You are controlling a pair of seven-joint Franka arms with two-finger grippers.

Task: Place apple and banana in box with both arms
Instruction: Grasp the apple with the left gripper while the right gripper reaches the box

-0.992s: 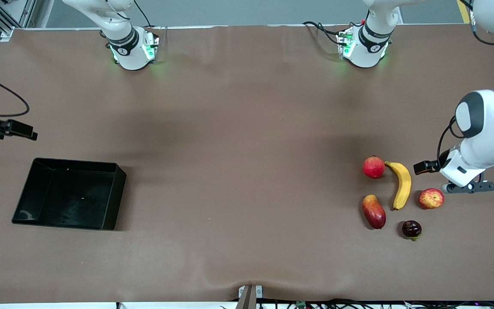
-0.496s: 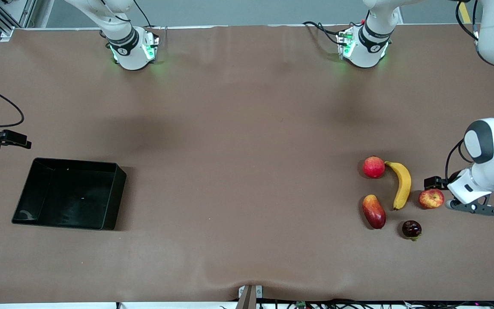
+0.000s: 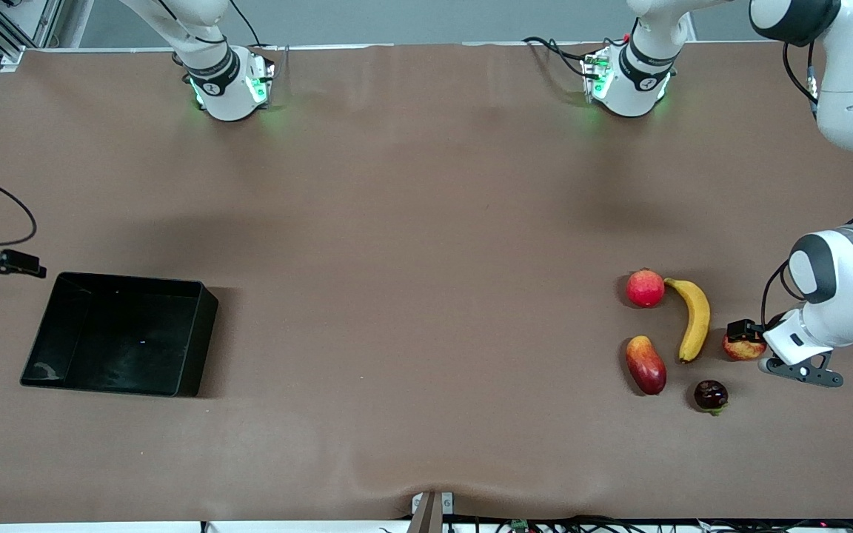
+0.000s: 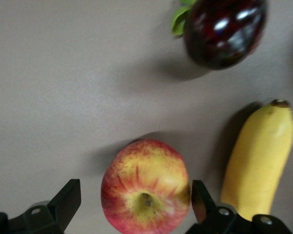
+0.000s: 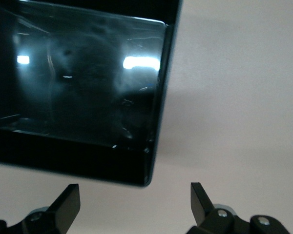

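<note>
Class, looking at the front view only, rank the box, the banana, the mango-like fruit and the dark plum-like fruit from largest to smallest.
1. box
2. banana
3. mango-like fruit
4. dark plum-like fruit

All rest on the table, so nearness barely affects the order.

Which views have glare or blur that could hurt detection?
Right wrist view: bright light patches glare off the glossy floor of the box. Left wrist view: the apple between the open left gripper fingers is fairly sharp; the dark fruit and banana look soft. Front view: evenly lit, soft shadows beside the fruits.
</note>
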